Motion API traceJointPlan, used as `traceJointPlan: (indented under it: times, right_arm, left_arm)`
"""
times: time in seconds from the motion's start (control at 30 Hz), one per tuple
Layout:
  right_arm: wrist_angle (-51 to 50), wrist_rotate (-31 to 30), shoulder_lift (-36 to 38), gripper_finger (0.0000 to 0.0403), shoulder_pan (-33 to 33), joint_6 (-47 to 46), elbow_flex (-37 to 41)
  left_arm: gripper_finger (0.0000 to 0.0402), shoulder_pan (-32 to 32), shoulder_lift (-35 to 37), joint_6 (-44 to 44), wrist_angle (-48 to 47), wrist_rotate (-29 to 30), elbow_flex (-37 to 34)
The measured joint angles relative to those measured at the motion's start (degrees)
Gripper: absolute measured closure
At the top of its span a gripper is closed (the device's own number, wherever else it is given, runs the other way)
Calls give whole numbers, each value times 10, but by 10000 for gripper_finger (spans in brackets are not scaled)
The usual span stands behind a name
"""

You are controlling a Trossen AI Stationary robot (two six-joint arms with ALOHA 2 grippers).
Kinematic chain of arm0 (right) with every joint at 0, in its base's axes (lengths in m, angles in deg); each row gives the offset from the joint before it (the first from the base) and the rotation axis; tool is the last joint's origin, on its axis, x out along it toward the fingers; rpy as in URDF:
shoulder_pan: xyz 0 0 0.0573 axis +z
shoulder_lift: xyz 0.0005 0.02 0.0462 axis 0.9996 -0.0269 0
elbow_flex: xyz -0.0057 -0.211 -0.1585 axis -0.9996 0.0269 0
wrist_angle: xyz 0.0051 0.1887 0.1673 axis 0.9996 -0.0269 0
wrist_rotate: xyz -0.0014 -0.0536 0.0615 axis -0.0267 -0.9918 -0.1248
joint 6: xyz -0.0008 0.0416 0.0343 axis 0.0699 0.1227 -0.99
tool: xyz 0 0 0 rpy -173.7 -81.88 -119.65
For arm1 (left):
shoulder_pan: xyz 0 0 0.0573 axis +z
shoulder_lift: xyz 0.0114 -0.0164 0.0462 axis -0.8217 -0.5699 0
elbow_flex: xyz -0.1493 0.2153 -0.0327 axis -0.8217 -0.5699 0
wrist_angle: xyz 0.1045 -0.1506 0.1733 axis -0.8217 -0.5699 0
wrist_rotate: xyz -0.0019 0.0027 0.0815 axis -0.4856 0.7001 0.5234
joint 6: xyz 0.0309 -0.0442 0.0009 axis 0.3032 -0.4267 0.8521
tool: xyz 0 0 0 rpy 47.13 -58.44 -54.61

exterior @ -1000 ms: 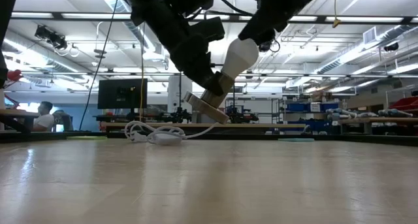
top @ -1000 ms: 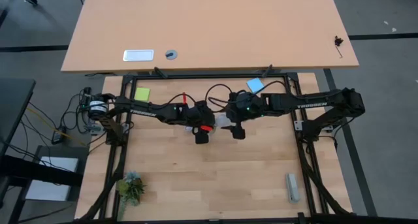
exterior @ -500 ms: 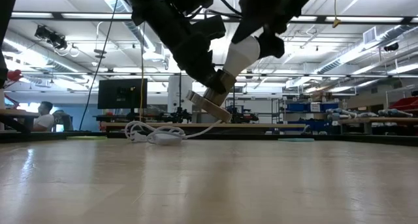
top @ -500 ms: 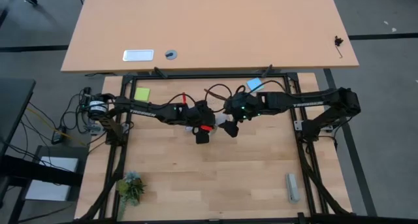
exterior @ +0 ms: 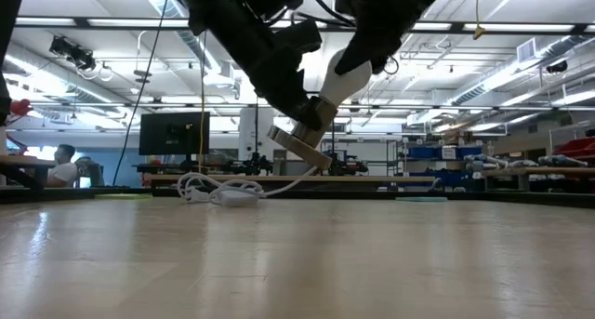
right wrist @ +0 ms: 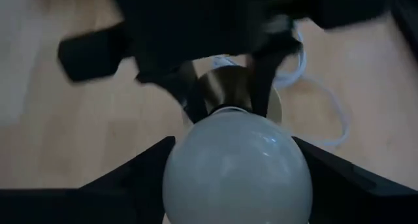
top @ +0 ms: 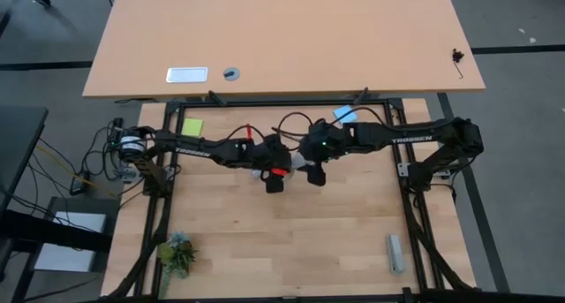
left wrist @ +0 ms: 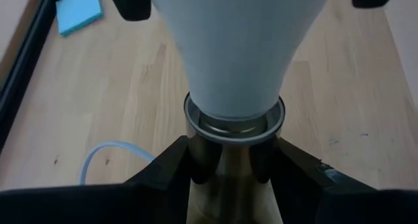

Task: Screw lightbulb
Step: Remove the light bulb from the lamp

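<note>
The white lightbulb (exterior: 346, 75) sits with its neck in the round socket base (exterior: 297, 144), both held in the air at mid-table. My left gripper (top: 273, 174) is shut on the socket. My right gripper (top: 312, 169) is part open around the bulb's rounded end. The socket's white cable (exterior: 221, 191) hangs down and lies looped on the table. In the left wrist view the bulb's cone (left wrist: 235, 48) enters the socket's metal ring (left wrist: 234, 117). My left gripper pinches the socket's brass collar (left wrist: 234, 160) just below the ring, one finger (left wrist: 196, 160) on each side. The fingers slant down from the table's left. The socket is lifted clear and tilted, its flat base (exterior: 290, 148) lowest. My right gripper has the bulb's round dome (right wrist: 236, 165) between its two part-open fingers (right wrist: 147, 168), one on each side. It comes from the table's right, along the bulb's axis. The bulb is tilted, clear of the table, its neck in the socket.
A blue pad (top: 344, 115) and a green note (top: 192, 126) lie near the far rail. A grey block (top: 395, 253) is at the near right and a small plant (top: 177, 253) at the near left. Black frame rails border the table.
My right gripper has turned about the bulb's axis and shifted slightly toward the table's left, closer to my left gripper. It now covers more of the bulb in the low view. The socket stays held in the air.
</note>
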Motion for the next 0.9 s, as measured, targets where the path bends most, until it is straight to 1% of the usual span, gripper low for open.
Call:
traceJointPlan:
  times: [0.1, 0.23, 0.33, 0.43, 0.5, 0.6, 0.73, 0.83, 0.9]
  right_arm:
    - [-19, 2, 0, 129, 0, 113, -18]
    - [-39, 4, 0, 122, 0, 229, -33]
    - [-40, 5, 0, 103, 0, 294, -33]
    - [-41, 1, 0, 97, 0, 331, -35]
    - [-38, -6, 0, 100, 3, 329, -36]
    - [-34, -10, 3, 101, 11, 289, -38]
    - [-35, -13, 3, 90, 25, 216, -38]
    - [-36, -24, 2, 81, 34, 187, -37]
    - [-42, -34, 2, 84, 38, 180, -37]
  left_arm:
    - [240, 0, 2, 1, 2, 1, 1]
    - [240, 0, 2, 1, 5, 1, 2]
    - [240, 0, 2, 2, 7, -2, 1]
    - [240, 0, 1, 4, 4, -14, 0]
    - [240, 0, 0, 5, -5, -17, -1]
    - [239, 0, -2, 5, -8, -19, -3]
    - [239, 0, -1, 5, 0, -20, -3]
    - [240, 0, -1, 5, 0, -19, -3]
    - [240, 0, -1, 5, 0, -18, -3]
